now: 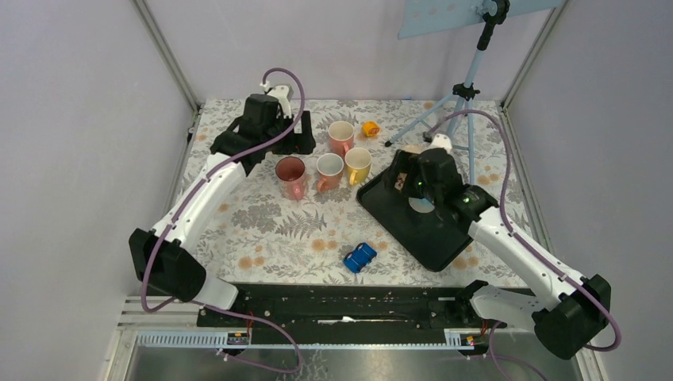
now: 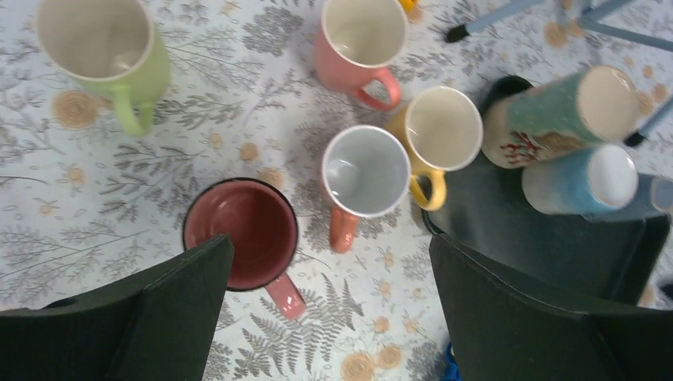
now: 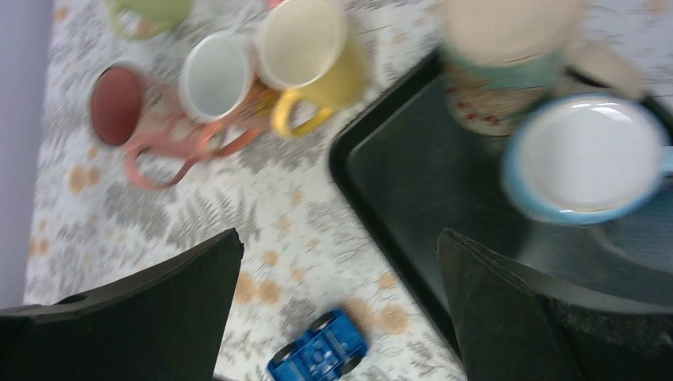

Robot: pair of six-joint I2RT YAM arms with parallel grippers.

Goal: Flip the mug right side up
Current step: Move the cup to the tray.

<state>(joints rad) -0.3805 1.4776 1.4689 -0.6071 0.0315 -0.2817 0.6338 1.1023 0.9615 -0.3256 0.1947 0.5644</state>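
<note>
overhead, the right arm [image 1: 508,238] mostly hides the tray's [image 1: 424,238] blue mug [image 3: 587,159].

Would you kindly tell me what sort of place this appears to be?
Probably a robotics lab test cell: plain panel walls on a metal frame enclose the table, and a tripod stands at the back.

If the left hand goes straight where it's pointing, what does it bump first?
Most likely the dark red mug: one finger of the open left hand lines up right over its rim. How far below it is, I can't tell.
</note>
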